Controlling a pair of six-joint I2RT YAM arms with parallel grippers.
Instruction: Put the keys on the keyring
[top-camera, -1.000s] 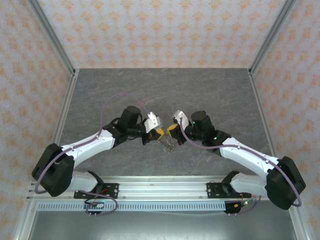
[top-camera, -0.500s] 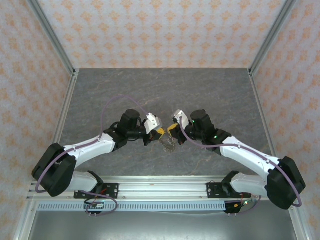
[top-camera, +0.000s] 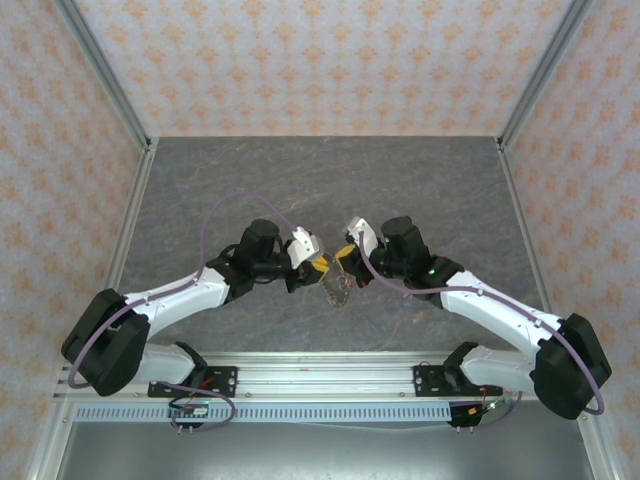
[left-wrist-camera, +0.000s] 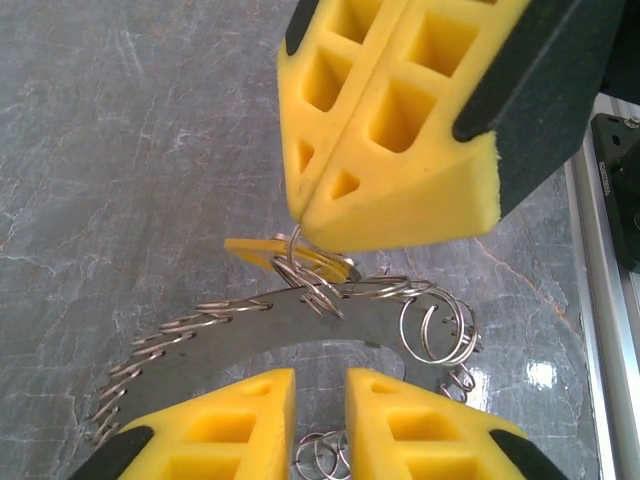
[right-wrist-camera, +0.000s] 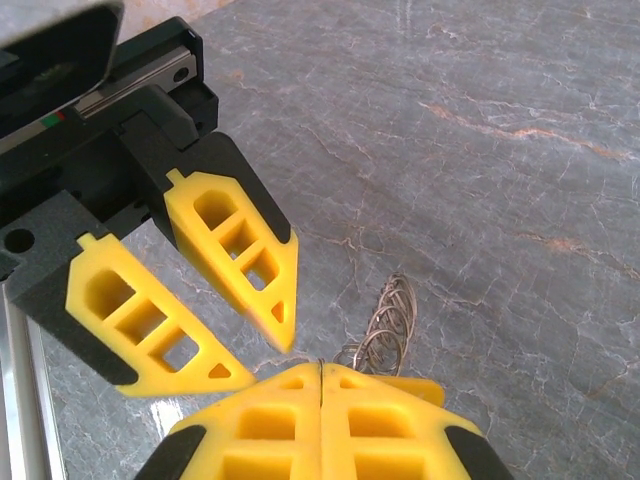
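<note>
Keyring (left-wrist-camera: 230, 345) noted at mid-table between the two grippers: a flat, curved grey metal band, its outer rim crowded with thin silvery wire coils that gave it a jagged edge. Right gripper (left-wrist-camera: 306, 218) showed at the top of the left wrist view, its yellow foam pads, cut with hollow cells, pressed flat together. A fine wire loop (left-wrist-camera: 296, 248) ran up into the seam at the tips. Yellow key (left-wrist-camera: 250, 250), seen as a flat plastic head, sat touching just under those tips and over the band's rim. Whether the pads also pinched the key itself could not be told. Left gripper (left-wrist-camera: 320, 385) stood with jaws apart, a clear gap between its wedge-shaped pads and the tips at the band's inner edge. Contact with the band could not be made out. Table (left-wrist-camera: 120, 150) was grey, stone-patterned and veined, with a slight sheen.
</note>
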